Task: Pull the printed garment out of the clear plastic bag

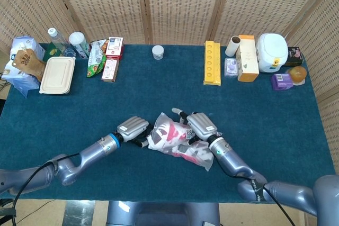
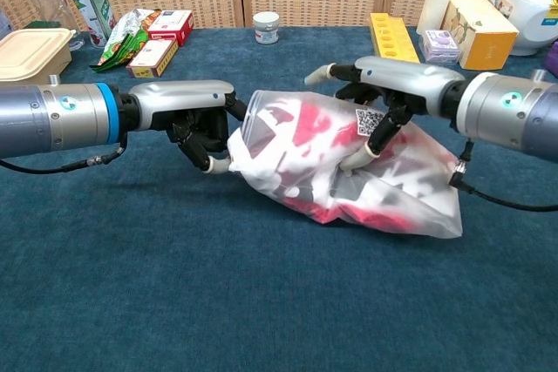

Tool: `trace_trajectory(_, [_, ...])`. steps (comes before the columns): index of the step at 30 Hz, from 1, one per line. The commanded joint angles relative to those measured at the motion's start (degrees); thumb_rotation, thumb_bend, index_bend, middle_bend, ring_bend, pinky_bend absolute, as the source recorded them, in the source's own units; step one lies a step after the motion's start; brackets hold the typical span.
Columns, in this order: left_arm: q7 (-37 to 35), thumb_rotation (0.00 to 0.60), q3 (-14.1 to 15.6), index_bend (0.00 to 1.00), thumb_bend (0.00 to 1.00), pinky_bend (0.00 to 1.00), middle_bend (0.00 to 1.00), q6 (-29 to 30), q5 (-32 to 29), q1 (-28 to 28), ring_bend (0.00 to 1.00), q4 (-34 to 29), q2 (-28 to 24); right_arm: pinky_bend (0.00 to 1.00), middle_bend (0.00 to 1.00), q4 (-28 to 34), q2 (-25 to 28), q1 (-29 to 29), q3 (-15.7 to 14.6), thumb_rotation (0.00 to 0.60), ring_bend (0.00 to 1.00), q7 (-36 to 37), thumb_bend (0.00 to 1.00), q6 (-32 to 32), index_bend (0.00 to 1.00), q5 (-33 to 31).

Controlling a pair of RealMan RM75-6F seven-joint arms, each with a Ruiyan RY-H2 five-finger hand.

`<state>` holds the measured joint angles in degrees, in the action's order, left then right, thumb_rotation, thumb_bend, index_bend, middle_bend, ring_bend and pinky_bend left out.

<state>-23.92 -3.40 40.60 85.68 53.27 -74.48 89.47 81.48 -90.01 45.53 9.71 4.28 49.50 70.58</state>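
Observation:
The clear plastic bag [image 1: 177,144] [image 2: 349,167] lies on the blue table, with the red, white and black printed garment [image 2: 305,132] bunched inside it. My left hand [image 1: 133,129] [image 2: 199,121] grips the bag's left end, its fingers curled around the gathered plastic. My right hand [image 1: 200,125] [image 2: 388,93] rests on top of the bag near a QR label. Its fingers [image 2: 377,135] are spread: one lies down along the plastic and others point left above the bag. The garment is wholly inside the bag.
Along the far edge stand a beige food box [image 1: 57,68], bottles [image 1: 78,43], snack packs [image 1: 110,70], a small jar [image 1: 158,52], a yellow tray [image 1: 212,62], cartons [image 1: 247,57] and a white cooker [image 1: 272,52].

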Motion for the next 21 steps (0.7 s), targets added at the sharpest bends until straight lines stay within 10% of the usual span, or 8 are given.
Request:
trace_trajectory(1, [0.4, 0.600, -0.2, 0.72, 0.51, 0.95, 1.00, -0.1, -0.4, 0.2, 1.00, -0.3, -0.2, 0.22, 0.16, 0.8, 1.6, -1.2, 0.0, 0.600, 0.22, 1.6, 0.17, 1.7, 0.06, 2.0])
trace_trajectory(21, [4.2, 0.600, -1.3, 0.72, 0.51, 0.95, 1.00, -1.5, -1.5, 2.4, 1.00, -2.1, -3.6, 0.28, 0.30, -7.5, 11.1, -6.5, -10.2, 0.600, 0.32, 15.8, 0.15, 20.3, 0.24, 29.8])
